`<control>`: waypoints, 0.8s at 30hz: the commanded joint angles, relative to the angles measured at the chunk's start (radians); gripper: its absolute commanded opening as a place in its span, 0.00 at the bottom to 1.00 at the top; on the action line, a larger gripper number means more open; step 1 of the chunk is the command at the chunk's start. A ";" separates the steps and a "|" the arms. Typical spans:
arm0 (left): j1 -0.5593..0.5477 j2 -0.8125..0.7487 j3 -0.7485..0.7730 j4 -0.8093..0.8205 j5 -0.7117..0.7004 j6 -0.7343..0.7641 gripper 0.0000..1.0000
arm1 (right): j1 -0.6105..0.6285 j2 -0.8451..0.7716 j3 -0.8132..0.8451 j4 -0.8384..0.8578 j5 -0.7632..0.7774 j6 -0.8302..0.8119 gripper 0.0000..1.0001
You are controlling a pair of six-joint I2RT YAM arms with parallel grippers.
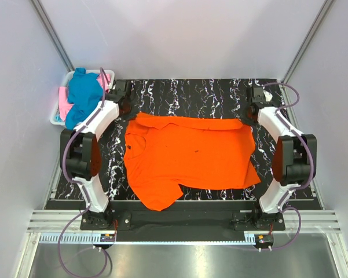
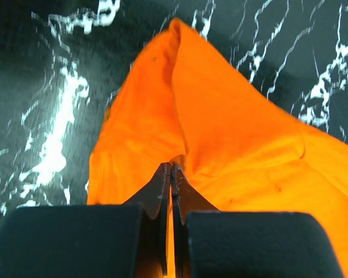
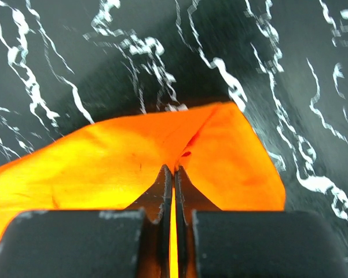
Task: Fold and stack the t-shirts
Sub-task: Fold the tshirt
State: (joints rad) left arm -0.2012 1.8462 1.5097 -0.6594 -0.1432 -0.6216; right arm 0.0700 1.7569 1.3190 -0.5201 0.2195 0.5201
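jaws, left and right, each clamp shut on a far corner of the orange t-shirt (image 1: pixel 191 156), apparently to fold that edge nearward.

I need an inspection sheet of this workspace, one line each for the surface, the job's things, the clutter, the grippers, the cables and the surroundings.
Surface: black marbled table top, bare around the shirt.
Job's things: orange t-shirt spread out, its far edge lifted and partly folded over, one sleeve reaching the near edge; teal-blue t-shirt and pink t-shirt heaped in the white basket at the far left corner.
Clutter: nothing seen.
Grippers: left gripper shut on the orange t-shirt at its far left corner; right gripper shut on it at its far right corner.
Cables: purple cables loop from the arm bases, clear of the cloth.
Surroundings: pale walls, metal rails at the near edge.
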 commanded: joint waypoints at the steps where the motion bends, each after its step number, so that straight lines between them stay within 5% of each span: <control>1: -0.020 -0.103 -0.057 0.015 -0.015 -0.015 0.00 | -0.004 -0.074 -0.036 -0.040 0.034 0.027 0.00; 24: -0.098 -0.466 -0.333 -0.008 -0.130 -0.081 0.00 | -0.003 -0.290 -0.237 -0.093 0.090 0.097 0.00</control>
State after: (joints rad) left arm -0.2947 1.4120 1.1843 -0.6884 -0.2348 -0.6930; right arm 0.0700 1.5021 1.0916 -0.6014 0.2592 0.6006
